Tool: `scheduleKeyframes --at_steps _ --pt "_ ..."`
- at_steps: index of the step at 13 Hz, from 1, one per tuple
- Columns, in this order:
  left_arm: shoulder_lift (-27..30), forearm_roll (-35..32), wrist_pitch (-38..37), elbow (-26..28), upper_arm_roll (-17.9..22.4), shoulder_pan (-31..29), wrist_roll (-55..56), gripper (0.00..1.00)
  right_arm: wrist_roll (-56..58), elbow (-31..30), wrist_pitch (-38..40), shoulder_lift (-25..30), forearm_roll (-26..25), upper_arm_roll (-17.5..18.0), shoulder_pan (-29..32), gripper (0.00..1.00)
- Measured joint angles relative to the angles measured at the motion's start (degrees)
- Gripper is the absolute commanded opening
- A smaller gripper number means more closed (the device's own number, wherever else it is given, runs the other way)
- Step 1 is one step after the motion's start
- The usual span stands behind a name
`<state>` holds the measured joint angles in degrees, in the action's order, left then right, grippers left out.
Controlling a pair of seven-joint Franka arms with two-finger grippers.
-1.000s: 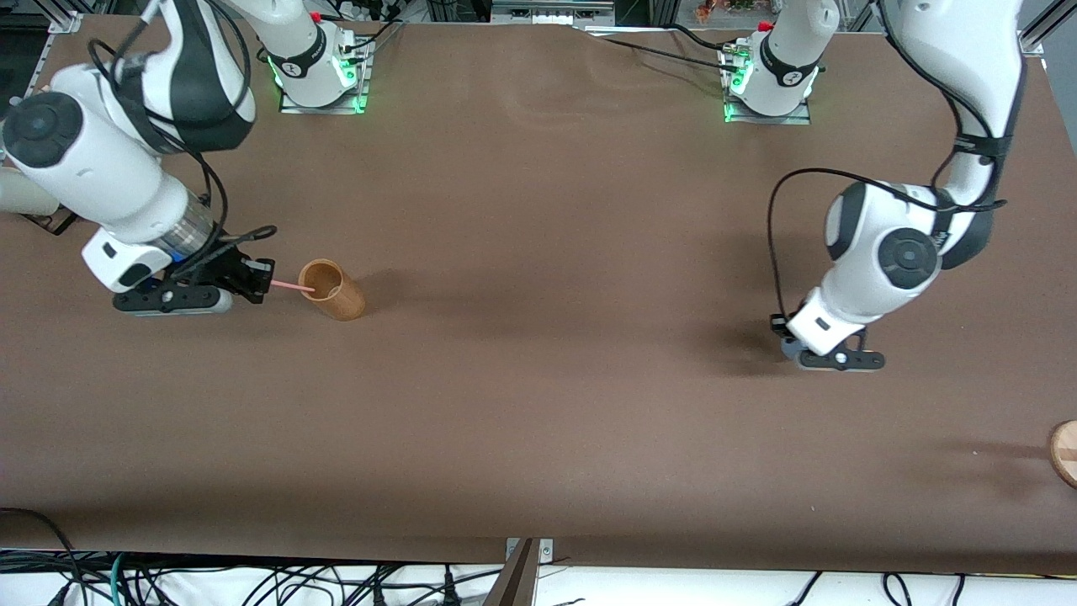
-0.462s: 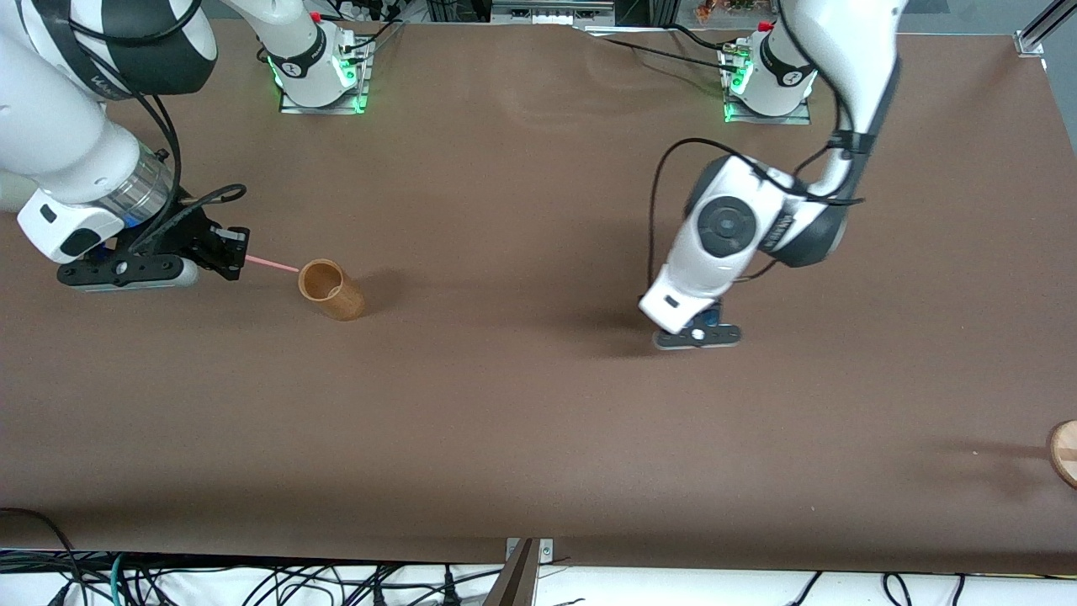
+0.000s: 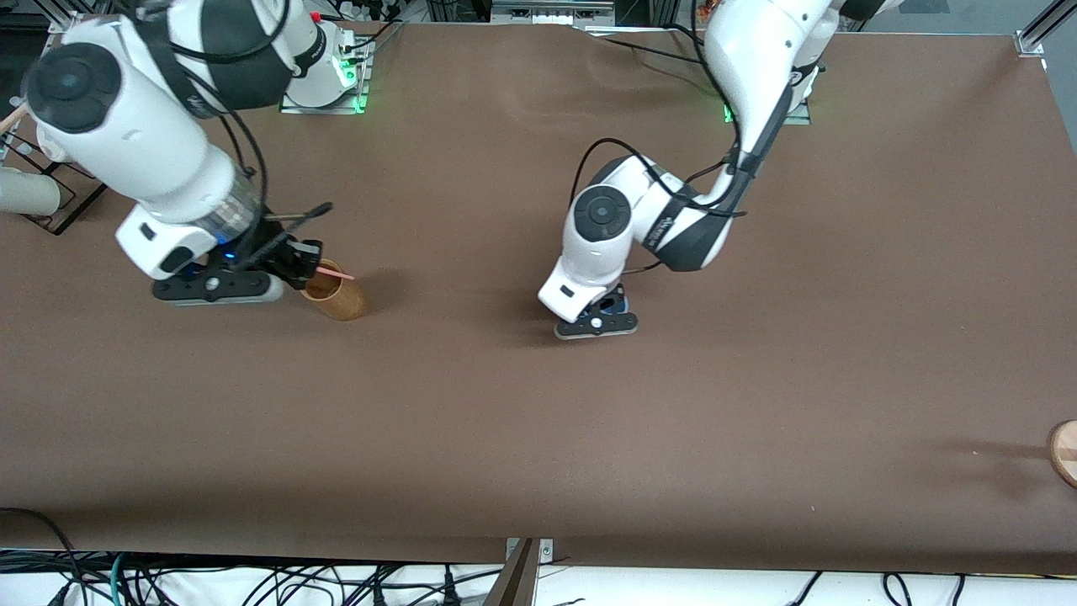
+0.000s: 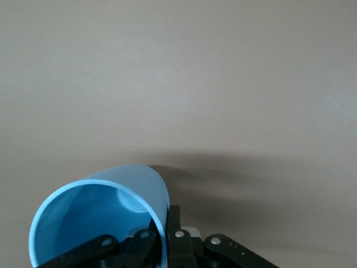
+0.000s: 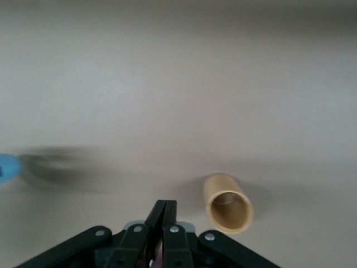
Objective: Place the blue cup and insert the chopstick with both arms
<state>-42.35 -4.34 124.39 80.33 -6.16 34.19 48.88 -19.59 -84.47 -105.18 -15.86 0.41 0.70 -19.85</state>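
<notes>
The right gripper [image 3: 310, 266] sits way over at the right arm's end of the brown worktop [image 3: 538, 438], clamped shut on the chopstick [image 3: 335, 273]. Only a short pink bit of the stick pokes out of the black fingers, and it hangs right over the mouth of the tan wooden cup [image 3: 334, 291], which stands on the worktop just beside the gripper. In the right wrist view the fingers [image 5: 167, 215] are pressed together, and the chopstick is barely a pinkish smudge at the frame's edge, so its full length can't be made out. The wooden cup [image 5: 227, 204] shows there with its opening facing the camera.

Around the middle of the worktop, the left gripper [image 3: 607, 313] hangs low over the surface, closed on the blue cup [image 3: 617, 301]. From the front the cup is almost totally hidden under the wrist, just a sliver of blue. The left wrist view is way clearer: the blue cup [image 4: 103, 215] is pinched by its rim between the fingers [image 4: 174, 226], with its open mouth tipped toward the camera and its lower part cut off by the frame. Can't tell if its base touches the worktop.

A round wooden thing [image 3: 1064, 452] is cut off at the left arm's end.
</notes>
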Motion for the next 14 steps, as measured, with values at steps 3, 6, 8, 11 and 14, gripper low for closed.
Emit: scheduleKeyframes --at_steps 3,6,8,11,14 --pt "-3.57 0.00 -0.01 -3.75 0.05 2.35 4.32 0.12 -3.41 3.21 -0.10 -3.30 -0.01 0.01 -2.32 0.00" --pt "-5.52 0.00 -0.01 -4.69 0.12 2.90 6.19 0.57 -5.34 4.11 -1.41 -4.63 0.00 0.00 -2.66 0.00" --pt "-5.70 0.00 -0.01 -4.95 0.27 2.90 7.09 0.80 -7.06 4.16 -2.81 -5.18 0.00 0.02 -3.62 0.00" --pt "-5.67 0.04 -0.04 -5.80 0.29 2.88 8.55 1.00 -9.57 4.27 -5.89 -5.65 0.00 0.02 -4.96 0.00" --pt "-5.53 1.57 -0.65 -6.66 0.30 2.68 8.97 1.00 -11.32 4.28 -9.31 -5.73 0.02 0.03 -6.26 0.00"
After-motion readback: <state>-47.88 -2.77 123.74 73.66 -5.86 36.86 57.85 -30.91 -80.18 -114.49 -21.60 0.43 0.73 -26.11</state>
